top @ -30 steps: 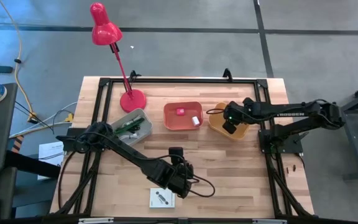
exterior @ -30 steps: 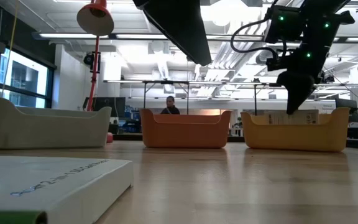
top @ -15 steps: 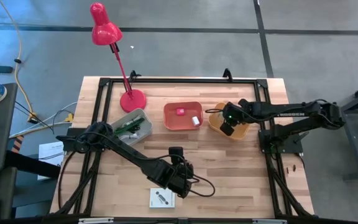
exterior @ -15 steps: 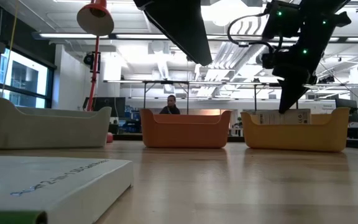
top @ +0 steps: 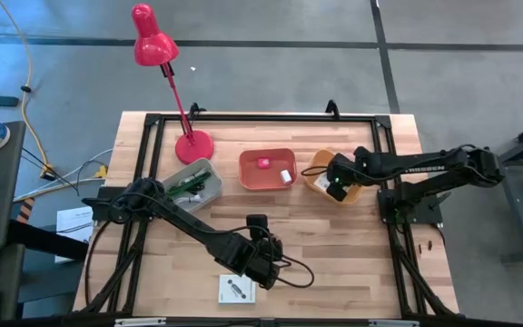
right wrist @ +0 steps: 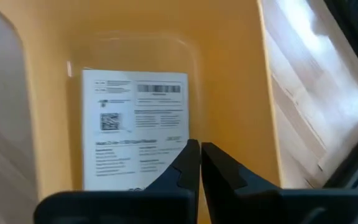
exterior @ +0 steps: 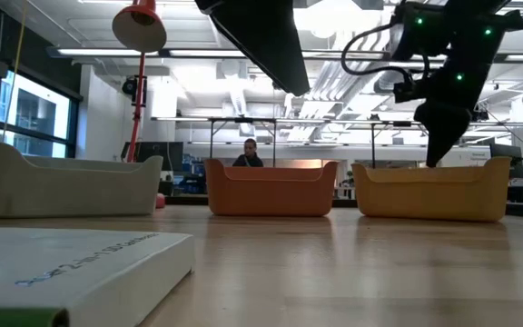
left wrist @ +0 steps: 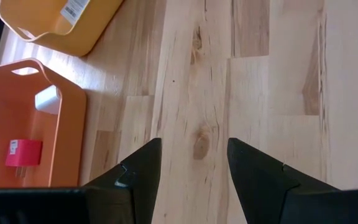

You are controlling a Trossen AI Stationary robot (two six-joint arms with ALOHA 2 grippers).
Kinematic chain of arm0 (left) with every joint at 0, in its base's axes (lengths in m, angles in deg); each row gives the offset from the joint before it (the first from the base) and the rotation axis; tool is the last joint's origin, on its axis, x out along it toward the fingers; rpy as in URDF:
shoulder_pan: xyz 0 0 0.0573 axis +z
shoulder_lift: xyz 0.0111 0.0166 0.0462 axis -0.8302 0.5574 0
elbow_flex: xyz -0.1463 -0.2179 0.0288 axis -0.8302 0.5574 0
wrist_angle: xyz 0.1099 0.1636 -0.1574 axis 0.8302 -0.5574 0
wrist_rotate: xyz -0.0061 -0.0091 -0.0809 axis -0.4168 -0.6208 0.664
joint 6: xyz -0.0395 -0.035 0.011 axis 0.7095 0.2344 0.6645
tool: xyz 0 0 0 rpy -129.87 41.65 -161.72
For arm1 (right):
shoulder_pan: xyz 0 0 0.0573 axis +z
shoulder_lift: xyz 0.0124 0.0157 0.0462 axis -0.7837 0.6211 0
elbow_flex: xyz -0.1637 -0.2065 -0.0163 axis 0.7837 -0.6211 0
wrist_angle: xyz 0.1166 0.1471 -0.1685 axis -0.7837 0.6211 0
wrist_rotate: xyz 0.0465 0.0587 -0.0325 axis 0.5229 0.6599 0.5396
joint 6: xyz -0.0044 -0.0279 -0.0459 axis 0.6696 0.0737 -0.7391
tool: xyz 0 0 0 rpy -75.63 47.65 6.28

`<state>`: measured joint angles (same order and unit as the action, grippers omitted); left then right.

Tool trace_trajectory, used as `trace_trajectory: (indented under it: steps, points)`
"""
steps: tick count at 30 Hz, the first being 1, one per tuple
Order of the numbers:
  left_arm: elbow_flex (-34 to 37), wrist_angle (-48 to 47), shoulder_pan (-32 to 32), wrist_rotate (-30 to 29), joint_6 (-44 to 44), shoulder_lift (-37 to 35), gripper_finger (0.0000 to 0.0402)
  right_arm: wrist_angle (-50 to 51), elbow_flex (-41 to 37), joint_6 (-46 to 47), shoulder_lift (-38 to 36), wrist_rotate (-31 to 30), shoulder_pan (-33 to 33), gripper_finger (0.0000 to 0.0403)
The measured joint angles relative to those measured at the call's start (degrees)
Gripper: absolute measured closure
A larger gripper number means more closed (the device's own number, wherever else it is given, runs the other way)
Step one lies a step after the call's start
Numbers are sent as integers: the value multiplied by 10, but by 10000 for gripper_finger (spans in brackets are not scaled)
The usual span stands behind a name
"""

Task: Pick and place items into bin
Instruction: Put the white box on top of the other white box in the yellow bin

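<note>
The right claw hangs over the yellow bin, its fingers pressed together with nothing between them. Flat on that bin's floor lies a white box printed with a barcode and lines of text. The left claw hovers low over the bare wooden surface near the front, fingers spread and empty. Just in front of it a second white box with dark print lies on the wood. The orange bin holds a pink block and a white block; the grey bin holds a green-handled tool.
</note>
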<state>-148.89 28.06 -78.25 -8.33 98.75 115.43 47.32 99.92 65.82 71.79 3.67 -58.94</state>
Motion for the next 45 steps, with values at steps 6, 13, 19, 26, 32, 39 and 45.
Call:
trace_trajectory:
  steps: [6, 13, 19, 26, 32, 39, 45]
  points:
    - [0, 0, 0, 0, 0, 0, 229, -22, 0, 0, 0, 35, 0, 401]
    - [0, -5, 0, 43, -47, -12, 229, -61, 0, 1, -17, 108, 0, 395]
    - [0, -95, -7, 58, -55, -57, 229, -82, 18, 11, -78, 117, 0, 397]
    - [-1, -140, -62, 132, -82, -120, 229, -112, 46, 13, -157, 218, 13, 401]
    - [12, -145, -139, 144, -27, -123, 229, -141, 42, 31, -189, 236, 81, 398]
    - [102, -60, -202, 113, 103, -120, 229, -212, 41, 45, -177, 233, 175, 400]
    - [194, 67, -211, 98, 177, -120, 229, -312, 41, 19, -157, 216, 251, 396]
